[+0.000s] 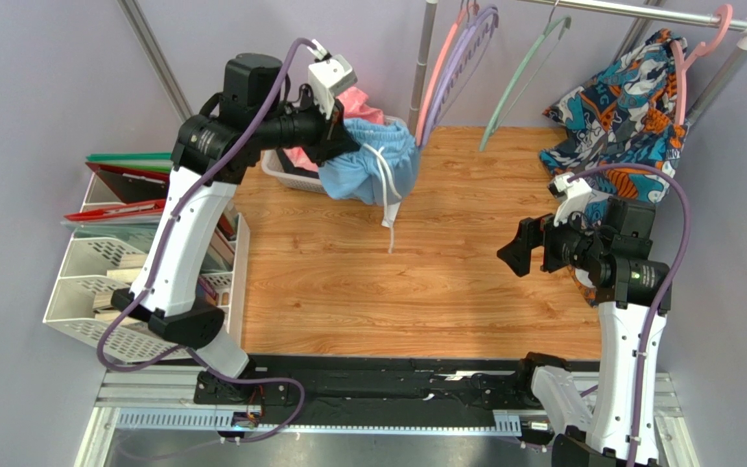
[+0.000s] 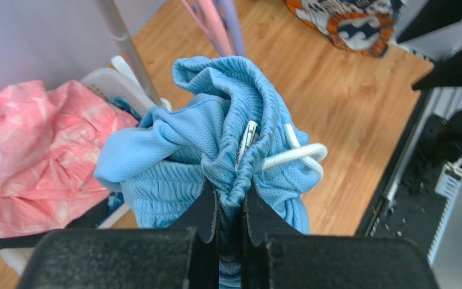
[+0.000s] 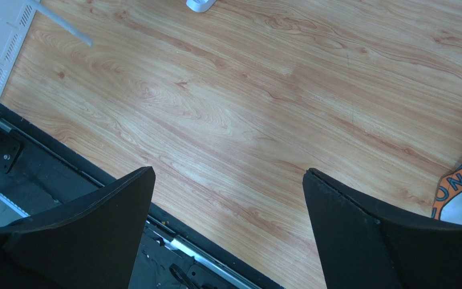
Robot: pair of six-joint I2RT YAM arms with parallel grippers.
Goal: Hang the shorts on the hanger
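I see a pink cloth (image 2: 34, 150) heaped in a white basket (image 1: 288, 178) at the far left of the wooden worktop (image 1: 397, 282). Pink hangers (image 1: 441, 73) and a lilac hanger (image 1: 465, 53) hang from the rail (image 1: 631, 12). A teal-orange patterned garment (image 1: 621, 117) hangs at its right end. White wire trays (image 1: 85, 282) holding folders (image 1: 124, 180) stand left of the worktop.

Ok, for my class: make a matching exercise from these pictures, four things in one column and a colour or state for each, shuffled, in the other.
Column one:
1 shorts
2 hanger
3 left pincer
4 right pincer

Column two:
a open, holding nothing
b mint green, hanging up
c light blue, bunched up
d shut on fabric

Pairs: 1-c, 2-b, 3-d, 4-a
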